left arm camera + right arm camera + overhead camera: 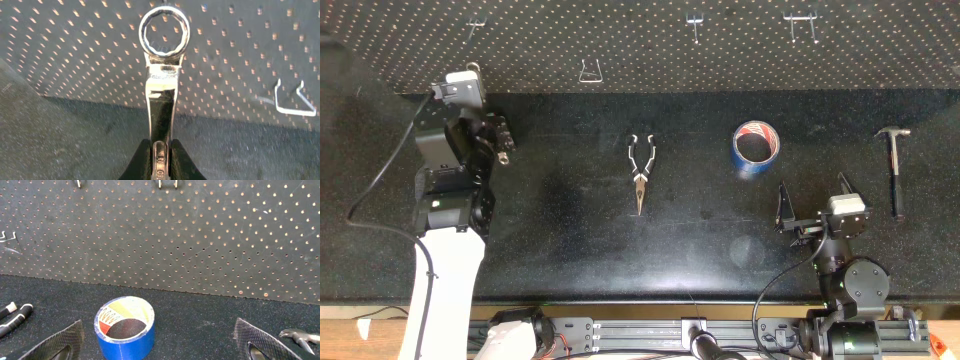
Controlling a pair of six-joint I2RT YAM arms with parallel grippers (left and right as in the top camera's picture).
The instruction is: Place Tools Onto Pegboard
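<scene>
My left gripper (160, 162) is shut on the shank of a shiny ring wrench (162, 85). It holds the wrench upright in front of the pegboard (75, 50), with the ring end up by the holes. The left arm (460, 150) stands at the table's far left, close to the board. Black-and-white-handled pliers (640, 170) lie mid-table. A blue tape roll (756, 147) sits to their right and a hammer (895, 170) at the far right. My right gripper (812, 200) stands open high over the table, just short of the tape roll (125, 327).
The pegboard (650, 45) spans the back and carries wire hooks: one at the left (473, 28), a triangular one (590, 72), and two at the right (695, 22) (801, 22). The triangular hook (295, 100) hangs to one side of the wrench. Black matting (560, 230) covers the table.
</scene>
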